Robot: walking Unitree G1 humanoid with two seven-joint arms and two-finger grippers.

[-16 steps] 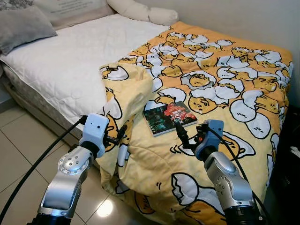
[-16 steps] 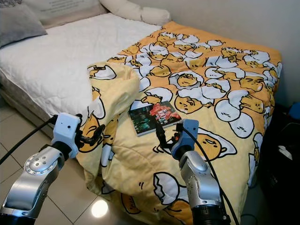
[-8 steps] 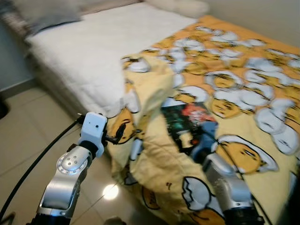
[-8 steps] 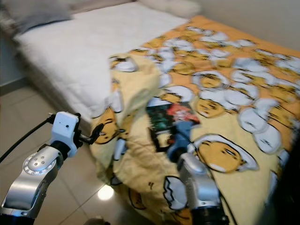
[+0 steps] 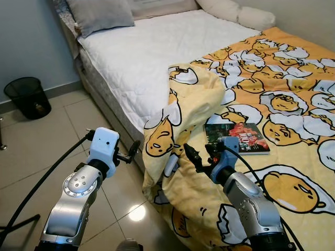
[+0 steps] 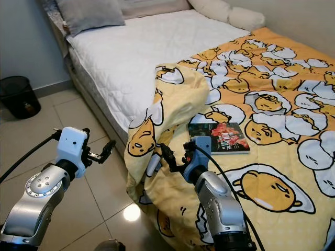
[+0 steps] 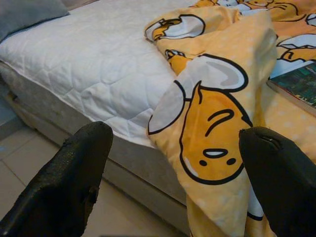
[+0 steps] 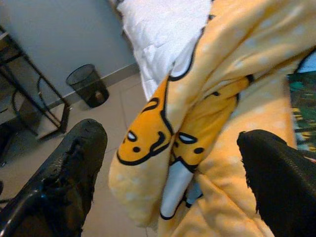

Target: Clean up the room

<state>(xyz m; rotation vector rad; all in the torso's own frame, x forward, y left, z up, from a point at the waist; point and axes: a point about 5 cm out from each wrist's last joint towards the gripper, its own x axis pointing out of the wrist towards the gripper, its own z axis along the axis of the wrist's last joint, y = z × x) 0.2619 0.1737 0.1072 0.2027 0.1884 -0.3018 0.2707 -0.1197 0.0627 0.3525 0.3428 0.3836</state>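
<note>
A yellow blanket (image 5: 261,94) printed with egg characters covers the right part of the bed, and its folded corner (image 5: 183,112) hangs over the bed's side. A dark book (image 5: 236,138) lies flat on the blanket. My right gripper (image 5: 199,156) is open just left of the book, above the hanging fold (image 8: 197,113). Over the tiled floor beside the bed, my left gripper (image 5: 132,152) is open and holds nothing. Its fingers (image 7: 74,182) face the draped blanket corner (image 7: 212,123).
The bare white mattress (image 5: 157,52) fills the bed's left part, with a grey pillow (image 5: 99,13) and a white pillow (image 5: 235,11) at the head. A black waste bin (image 5: 29,97) stands on the tiles by the wall. A dark metal frame (image 8: 29,94) stands near the bin.
The whole view has swung, so the camera has turned: the bed's side, floor and waste bin have come into sight. Both arms have moved sideways and turned with open grippers.
</note>
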